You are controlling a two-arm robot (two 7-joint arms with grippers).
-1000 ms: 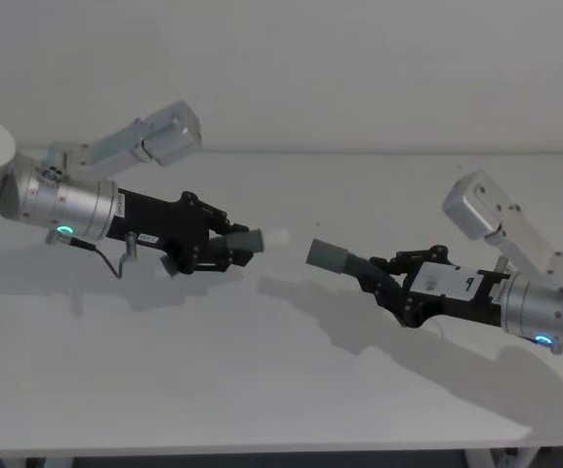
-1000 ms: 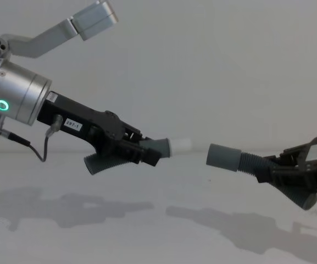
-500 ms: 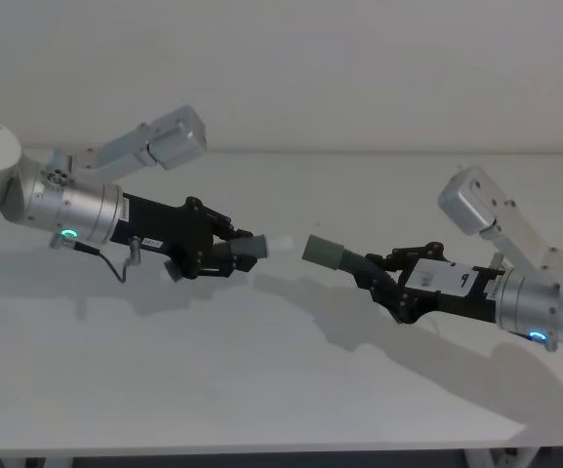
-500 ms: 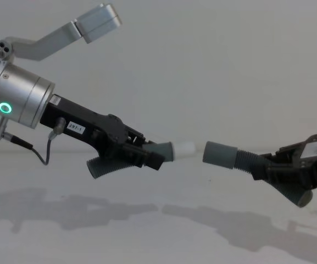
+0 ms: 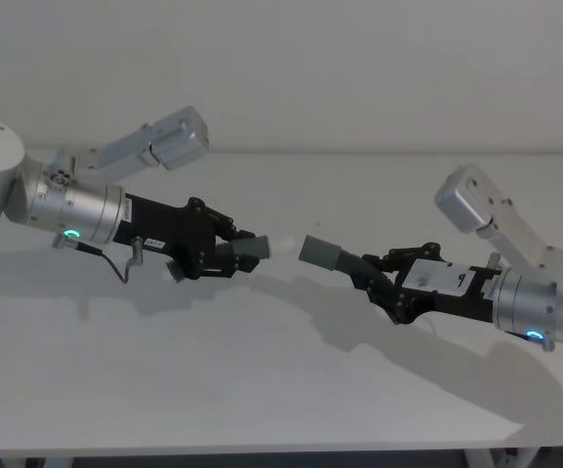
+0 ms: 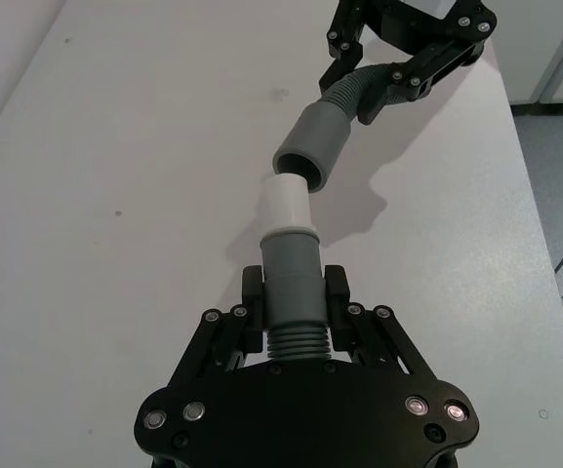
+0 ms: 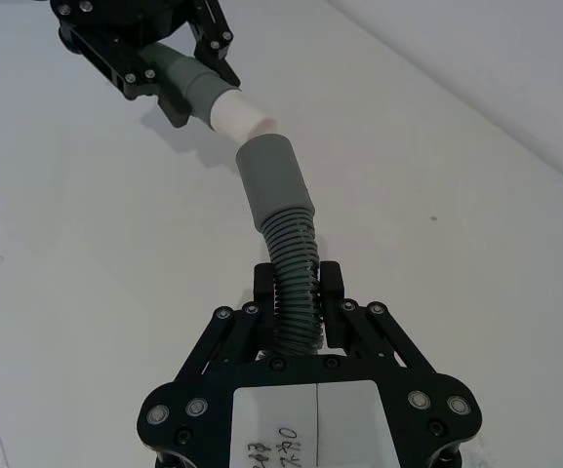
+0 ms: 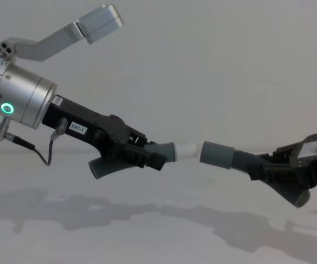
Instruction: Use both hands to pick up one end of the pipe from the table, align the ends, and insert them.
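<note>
Both pipe pieces hang above the table (image 5: pixel 261 390), end facing end. My left gripper (image 5: pixel 227 253) is shut on one ribbed piece (image 8: pixel 166 151), whose white tip (image 8: pixel 186 150) points toward the other arm. My right gripper (image 5: pixel 386 280) is shut on the second ribbed piece (image 8: pixel 246 163), and its open grey socket (image 8: pixel 214 153) faces that tip. A narrow gap separates tip and socket. In the left wrist view the white tip (image 6: pixel 287 205) sits just short of the socket mouth (image 6: pixel 308 151), at a slight angle to it. In the right wrist view the socket (image 7: pixel 273 180) angles toward the tip (image 7: pixel 242 115).
A plain wall rises behind the white table (image 8: pixel 147 236). The table's front edge runs along the bottom of the head view.
Both grippers have moved toward each other with their pieces. The gap between the white tip and the socket has shrunk to a sliver.
</note>
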